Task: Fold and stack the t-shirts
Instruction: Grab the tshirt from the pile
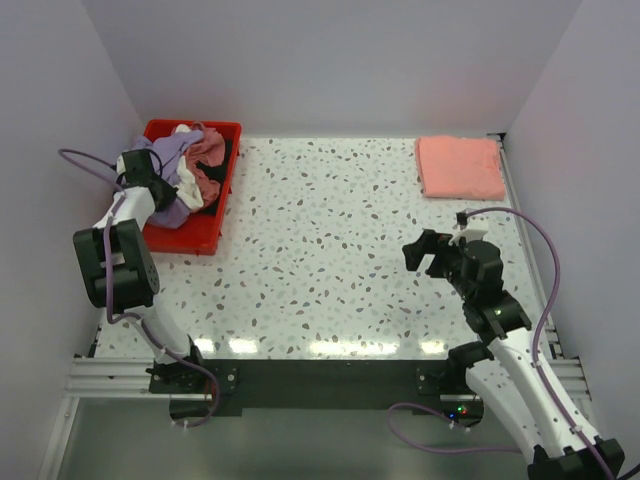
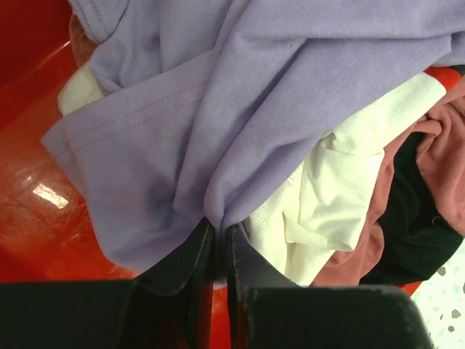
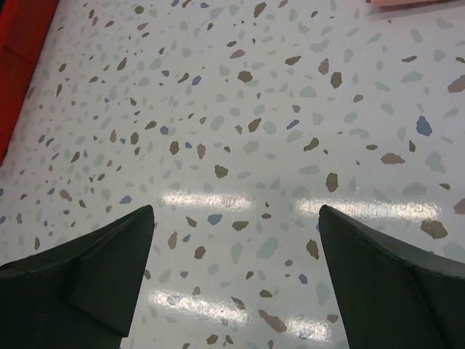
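Note:
A heap of t-shirts fills the red tray (image 1: 205, 236) at the far left: a lavender-purple shirt (image 1: 170, 160) on top, with white (image 1: 188, 180), dusty-rose (image 1: 207, 150) and dark (image 1: 224, 150) ones beside it. My left gripper (image 1: 150, 178) is shut on a fold of the lavender shirt (image 2: 218, 116); the pinch (image 2: 218, 225) shows in the left wrist view, with the white shirt (image 2: 341, 182), dusty-rose shirt (image 2: 450, 160) and dark shirt (image 2: 414, 233) alongside. A folded salmon-pink shirt (image 1: 460, 166) lies at the far right. My right gripper (image 1: 425, 256) is open and empty above bare table (image 3: 236, 211).
The speckled white table (image 1: 330, 240) spans the space between tray and pink shirt. White walls close the left, back and right sides. The red tray's floor (image 2: 29, 211) shows under the lavender shirt, and its corner (image 3: 18, 36) in the right wrist view.

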Controlling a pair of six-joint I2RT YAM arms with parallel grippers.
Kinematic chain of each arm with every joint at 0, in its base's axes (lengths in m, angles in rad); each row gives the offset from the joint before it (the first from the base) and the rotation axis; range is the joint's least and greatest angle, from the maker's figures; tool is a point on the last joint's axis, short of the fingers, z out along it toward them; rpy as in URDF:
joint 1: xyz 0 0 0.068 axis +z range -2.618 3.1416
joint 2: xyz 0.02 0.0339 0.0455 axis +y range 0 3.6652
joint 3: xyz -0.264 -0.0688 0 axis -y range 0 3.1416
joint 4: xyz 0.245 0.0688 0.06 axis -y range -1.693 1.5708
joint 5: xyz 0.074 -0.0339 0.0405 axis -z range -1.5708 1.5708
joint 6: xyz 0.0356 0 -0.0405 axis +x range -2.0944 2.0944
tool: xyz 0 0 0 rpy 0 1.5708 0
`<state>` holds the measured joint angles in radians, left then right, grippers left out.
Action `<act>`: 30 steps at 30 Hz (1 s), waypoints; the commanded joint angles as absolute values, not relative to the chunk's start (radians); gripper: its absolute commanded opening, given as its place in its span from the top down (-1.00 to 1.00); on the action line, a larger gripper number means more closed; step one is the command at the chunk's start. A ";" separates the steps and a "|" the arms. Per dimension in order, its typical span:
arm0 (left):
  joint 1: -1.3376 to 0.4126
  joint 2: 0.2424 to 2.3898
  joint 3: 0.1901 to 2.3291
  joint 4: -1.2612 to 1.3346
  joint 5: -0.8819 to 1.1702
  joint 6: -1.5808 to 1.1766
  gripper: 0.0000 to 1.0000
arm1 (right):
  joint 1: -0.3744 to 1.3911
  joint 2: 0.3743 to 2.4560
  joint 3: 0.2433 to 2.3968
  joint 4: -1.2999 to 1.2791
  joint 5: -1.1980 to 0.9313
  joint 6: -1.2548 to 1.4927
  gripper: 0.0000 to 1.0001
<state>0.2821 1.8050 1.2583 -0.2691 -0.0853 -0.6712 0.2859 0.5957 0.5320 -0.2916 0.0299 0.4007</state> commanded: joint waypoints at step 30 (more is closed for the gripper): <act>0.298 1.324 1.512 -0.224 -0.129 -0.634 1.00 | 0.285 0.644 0.531 -0.244 -0.018 0.403 -0.98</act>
